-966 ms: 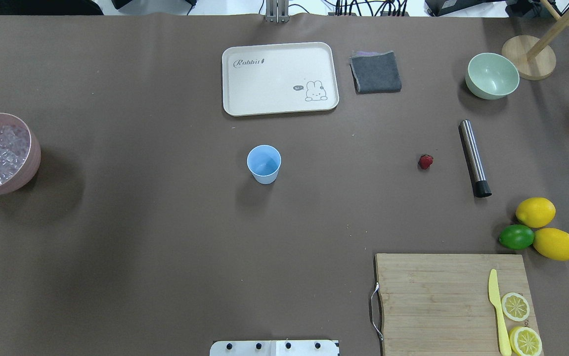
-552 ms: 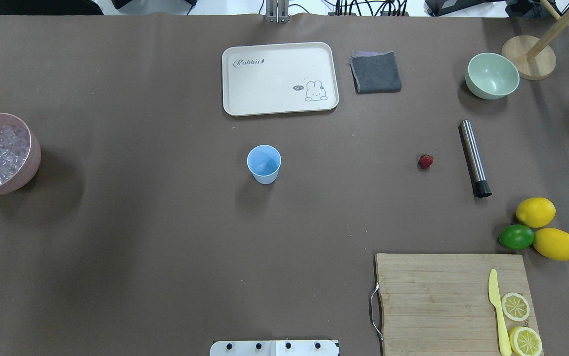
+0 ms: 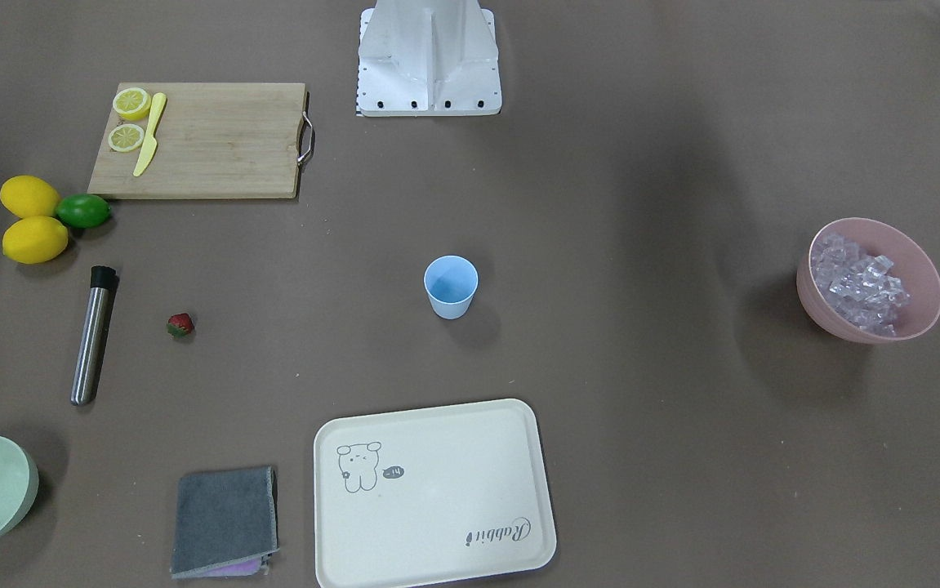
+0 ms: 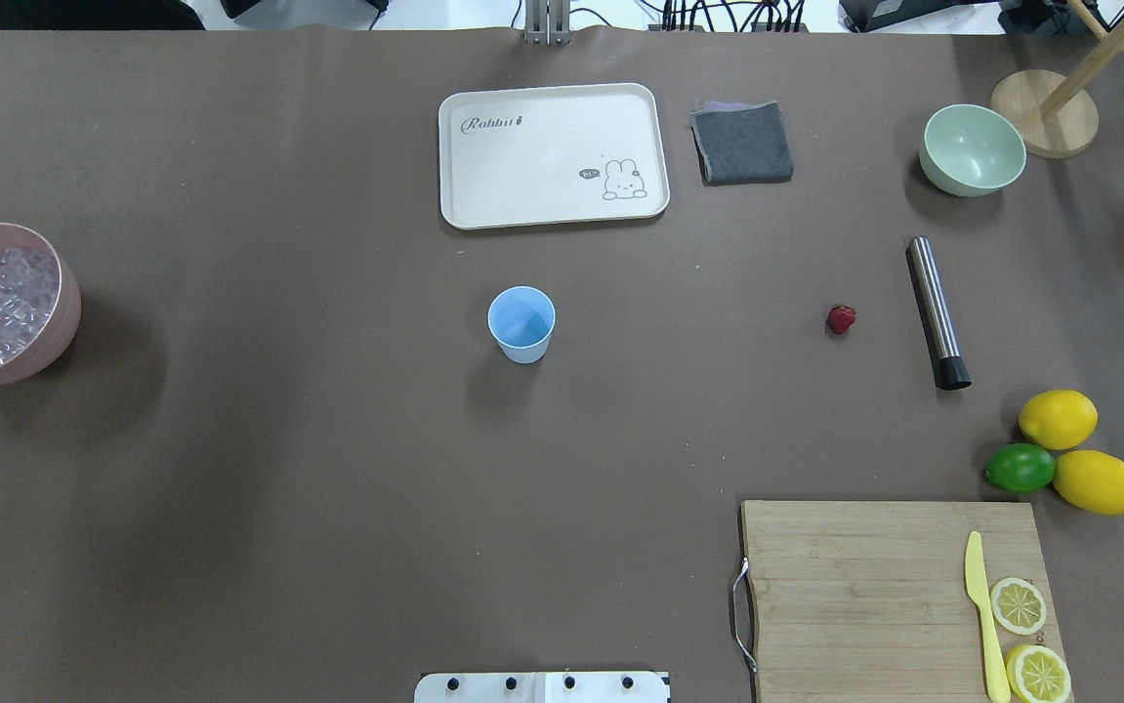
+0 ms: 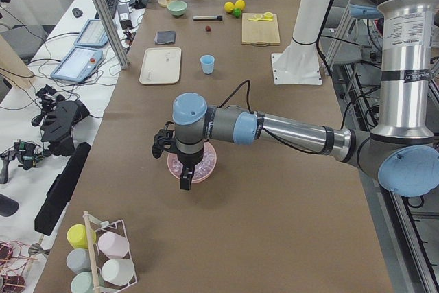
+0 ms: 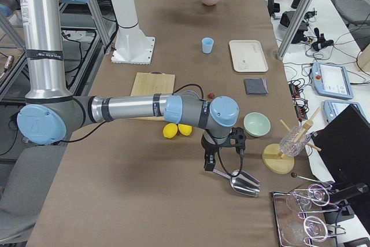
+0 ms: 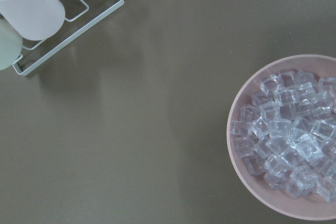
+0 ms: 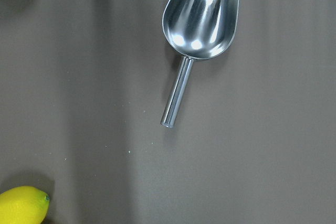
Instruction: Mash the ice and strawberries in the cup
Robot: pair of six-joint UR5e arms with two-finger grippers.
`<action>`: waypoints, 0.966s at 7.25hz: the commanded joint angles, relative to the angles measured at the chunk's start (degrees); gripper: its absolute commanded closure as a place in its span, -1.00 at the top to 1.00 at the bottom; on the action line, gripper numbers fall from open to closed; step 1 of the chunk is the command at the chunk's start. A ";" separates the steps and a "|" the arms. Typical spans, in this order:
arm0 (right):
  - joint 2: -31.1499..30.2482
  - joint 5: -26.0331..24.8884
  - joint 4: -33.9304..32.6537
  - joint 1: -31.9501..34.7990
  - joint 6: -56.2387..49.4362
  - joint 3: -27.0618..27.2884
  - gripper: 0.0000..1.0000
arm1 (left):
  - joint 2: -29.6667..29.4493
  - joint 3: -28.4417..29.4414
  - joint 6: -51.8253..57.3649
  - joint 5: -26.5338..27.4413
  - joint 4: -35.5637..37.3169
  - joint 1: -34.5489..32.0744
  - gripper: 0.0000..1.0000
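Note:
The light-blue cup stands upright and empty mid-table, also in the front view. The small red strawberry lies on the table to its right, next to a steel muddler. The ice fills a pink bowl at the far left edge. My left gripper hangs over that bowl's near side; I cannot tell if it is open. My right gripper hangs over the handle of a metal scoop lying on the table; I cannot tell its state. Neither gripper shows in the overhead view.
A cream tray, grey cloth and pale green bowl sit at the back. Two lemons and a lime lie beside a cutting board with a yellow knife. A wire rack of cups stands near the pink bowl.

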 commanded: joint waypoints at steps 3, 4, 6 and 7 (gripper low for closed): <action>0.13 0.04 0.00 0.00 0.00 0.00 1.00 | 0.09 0.05 0.00 -0.01 -0.02 0.00 0.96; 0.13 0.04 0.00 0.00 0.00 0.00 1.00 | 0.09 0.23 0.00 -0.01 -0.02 0.00 0.96; -0.13 0.12 -0.09 0.09 0.00 0.52 1.00 | 0.00 0.58 0.00 -0.01 -0.02 0.00 0.96; -0.22 0.21 -0.09 0.09 0.00 0.53 1.00 | 0.00 0.67 0.09 -0.01 -0.11 0.00 0.96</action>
